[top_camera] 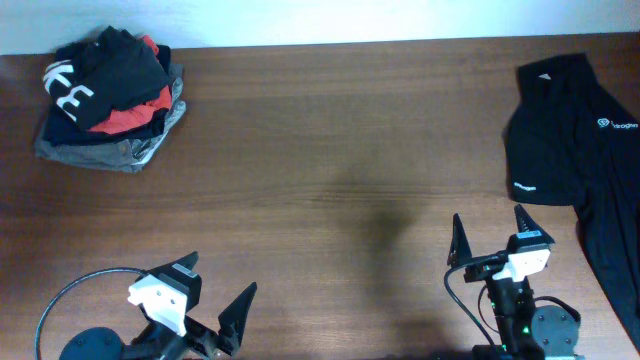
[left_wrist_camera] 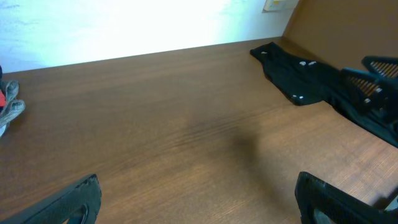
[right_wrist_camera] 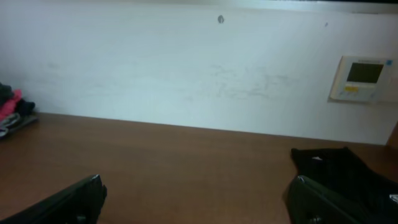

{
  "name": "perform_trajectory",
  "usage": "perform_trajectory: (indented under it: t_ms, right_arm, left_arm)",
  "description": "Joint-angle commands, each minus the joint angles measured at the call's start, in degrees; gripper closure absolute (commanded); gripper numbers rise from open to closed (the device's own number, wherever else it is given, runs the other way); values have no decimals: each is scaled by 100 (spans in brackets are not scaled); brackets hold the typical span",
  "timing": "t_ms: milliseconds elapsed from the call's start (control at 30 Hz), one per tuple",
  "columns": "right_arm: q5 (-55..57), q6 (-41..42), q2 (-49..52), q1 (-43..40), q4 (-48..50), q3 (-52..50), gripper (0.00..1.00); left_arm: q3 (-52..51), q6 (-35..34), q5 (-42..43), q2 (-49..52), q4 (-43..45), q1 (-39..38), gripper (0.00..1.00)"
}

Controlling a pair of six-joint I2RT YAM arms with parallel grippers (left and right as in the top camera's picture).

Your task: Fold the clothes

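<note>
Presently, no garment is being held. The left gripper (top_camera: pixel 220 278) is standing at the near left of the table (top_camera: pixel 330 150) with its jaws spread wide and nothing between them. The right gripper (top_camera: pixel 489 220) is standing at the near right, likewise wide open and empty. Both wrist views are showing bare wood between the fingers. The black shirt (top_camera: pixel 570 130) is lying flat at the far right of the table, with its neck label toward the far edge and its small white logos facing up. Its right-hand portion is running past the frame edge, so whether it is hanging off the table cannot be told. It is lying beyond and to the right of the right gripper, apart from it. A crumpled heap of garments (top_camera: pixel 105 100), black, red and grey, is sitting at the far left corner, well apart from both arms. In my judgement the task is standing at its opening step: a shirt is waiting to be fetched and laid out in the middle of the table before any fold is made. The next move is calling for the right arm to reach far and right, lower onto the shirt's near left edge, pinch the soft cloth and drag it toward the centre. The left arm is likely being needed for the opposite edge, since the shirt is far larger than either gripper. Bunching of the fabric is looking like the chief risk.
</note>
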Motion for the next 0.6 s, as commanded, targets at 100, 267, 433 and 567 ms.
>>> perform_trajectory:
  t_ms: [100,267,433,567]
  right_arm:
    - [92,-125,-66,-50,542,-525,1]
    - [162,-129,-66,-50,925,-824,1]
    - [282,-55,-66,-50,876,-968,1]
    - [459,2,-66,-50,870,-968,1]
  left_arm:
    - [-13,-55,0,-17,15,-26,1]
    - [-13,-55,0,-17,15,-26,1]
    - [-13,-57,0,-17,15,-26,1]
    - [-13,-55,0,-17,15,-26,1]
